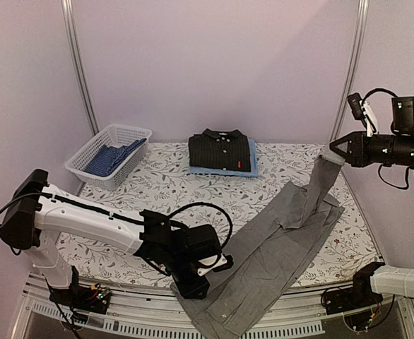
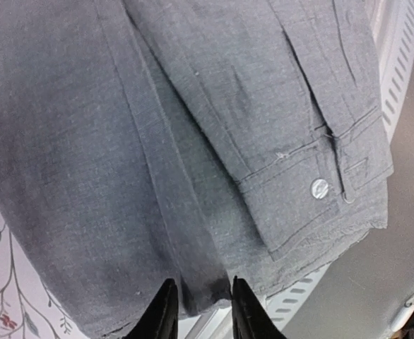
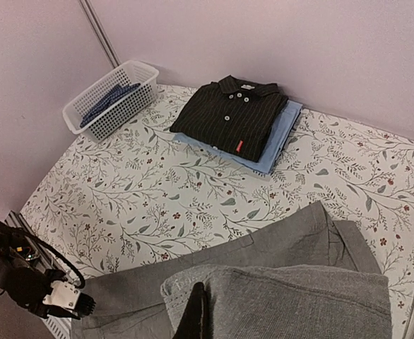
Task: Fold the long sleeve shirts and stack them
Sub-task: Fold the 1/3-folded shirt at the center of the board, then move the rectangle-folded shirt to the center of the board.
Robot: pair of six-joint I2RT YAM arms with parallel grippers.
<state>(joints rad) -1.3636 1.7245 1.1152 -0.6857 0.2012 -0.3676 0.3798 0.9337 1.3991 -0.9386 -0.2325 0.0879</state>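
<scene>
1. The plain mid-grey button-up cloth shirt (image 1: 278, 233), seen from above, lies stretched slantwise over the near right part of the flower-patterned surface (image 1: 157, 198). Its lower end reaches past the near edge. The right pincer (image 1: 334, 150) is closed on the far end and holds it up in the air, and the left pincer (image 1: 193, 284) sits at the overhanging near end. If the right arm pulls while the left has no firm hold, we think the whole shirt could slide across or off the edge.
2. The folded black shirt with pale buttons (image 1: 221, 150) rests on the folded light blue shirt (image 1: 255, 168) at the far middle, well apart from the grey one. The white plastic lattice basket (image 1: 108, 154) stands at the far left. A wide swing of hanging cloth could knock that stack askew.
3. From the left wrist, the fingers (image 2: 166, 314) stand a little apart with the shirt's hem at their tips, and we see nothing pinched between them. The buttoned cuff (image 2: 320, 188) lies across the body. A grab here might catch only one layer, or the cuff, and drag the fold crooked.
4. From the right wrist, a thin edge of grey cloth is gripped beside the one dark finger (image 3: 195, 311) we can see. Such a thin pinch may slip free, or set creases when laid down.
</scene>
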